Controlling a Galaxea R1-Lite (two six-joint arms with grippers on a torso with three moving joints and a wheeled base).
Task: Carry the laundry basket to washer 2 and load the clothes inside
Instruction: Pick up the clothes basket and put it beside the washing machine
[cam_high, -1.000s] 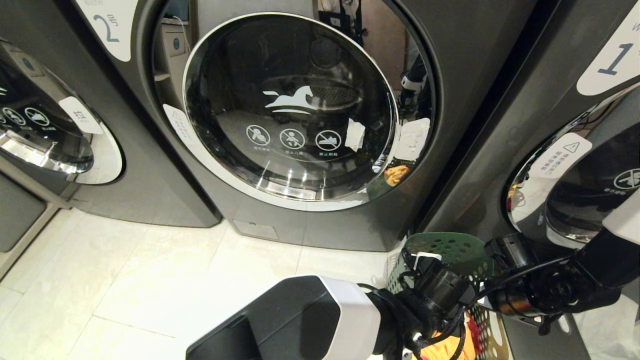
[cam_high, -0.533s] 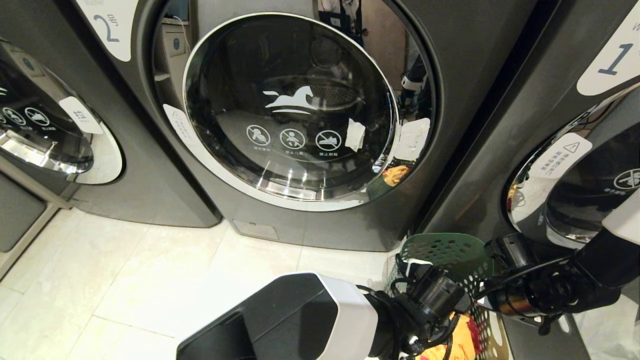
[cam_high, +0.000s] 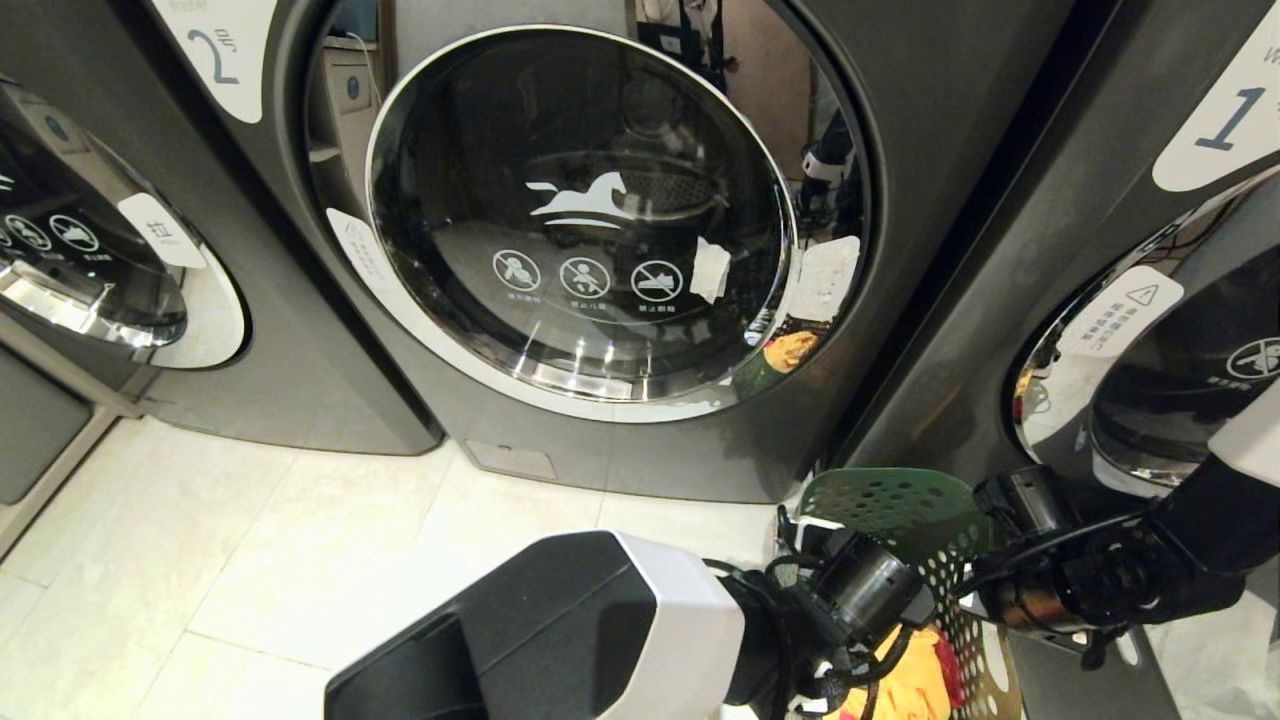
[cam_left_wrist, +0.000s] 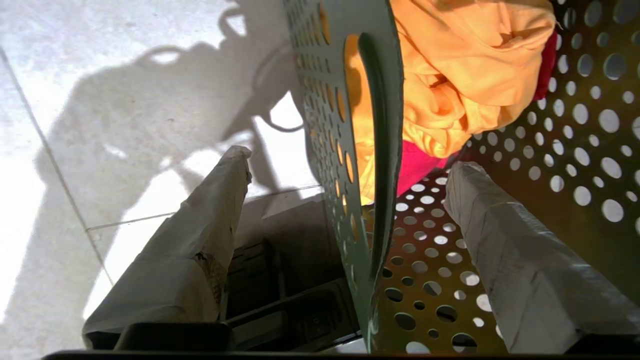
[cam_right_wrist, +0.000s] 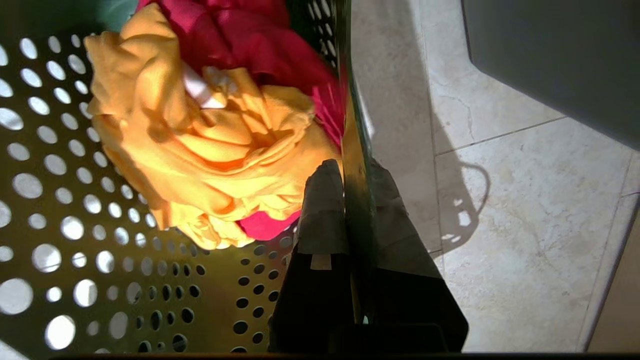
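Two tools at laundry basket (cam_high: 915, 510): right tool (cam_right_wrist: 345, 200) clenched on wall, left tool (cam_left_wrist: 345, 170) released (straddling rim); washer 2 (cam_high: 590, 220) door closed.

Black-and-white left arm (cam_high: 560, 640), black cabled wrists, pale-wrapped fingers (cam_left_wrist: 200, 240).

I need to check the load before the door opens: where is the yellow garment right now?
The yellow garment lies inside the laundry basket, bunched against a pink-red garment, low right in the head view, below washer 2.
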